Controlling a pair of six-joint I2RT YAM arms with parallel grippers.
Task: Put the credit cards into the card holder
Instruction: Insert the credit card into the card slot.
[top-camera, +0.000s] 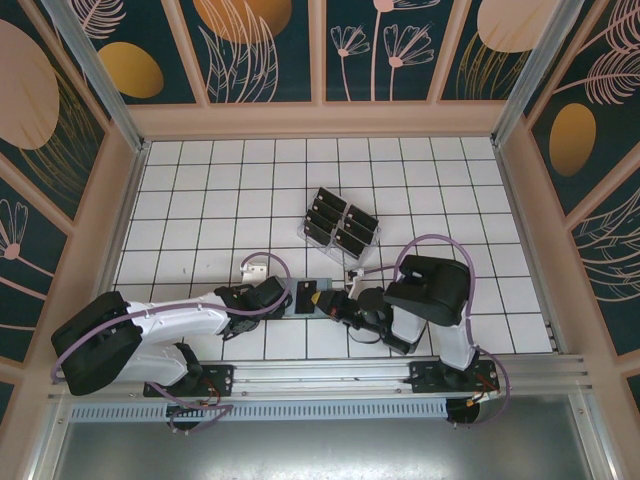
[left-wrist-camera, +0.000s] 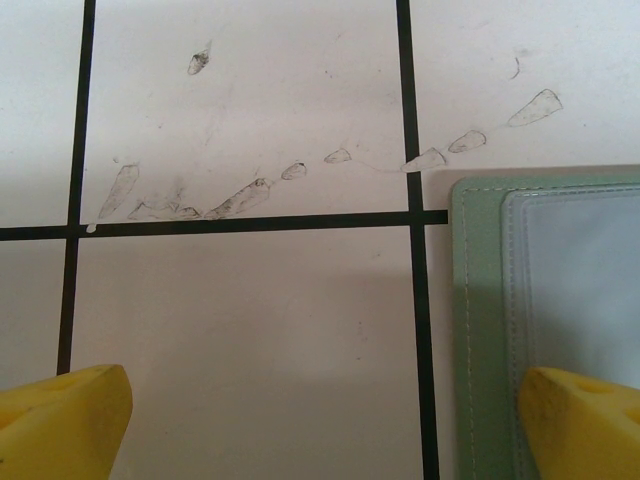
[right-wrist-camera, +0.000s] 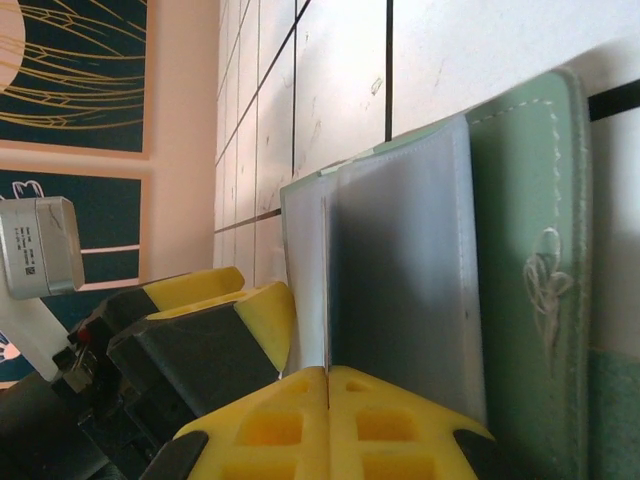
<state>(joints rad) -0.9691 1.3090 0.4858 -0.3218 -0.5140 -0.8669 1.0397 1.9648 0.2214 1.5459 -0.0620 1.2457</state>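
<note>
tiled table (left-wrist-camera: 250, 330), card holder (right-wrist-camera: 520, 200) in right tool (right-wrist-camera: 328, 378)

Sage-green card holder (left-wrist-camera: 480, 330) lies open, pale inside up; dark credit cards (top-camera: 340, 225) stand clustered behind it.

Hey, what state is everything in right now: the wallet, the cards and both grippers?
card holder: open, flat on the table.
credit cards: standing in the clear rack.
left gripper: open, astride the card holder's edge.
right gripper: shut on the card holder's inner flap.
</note>
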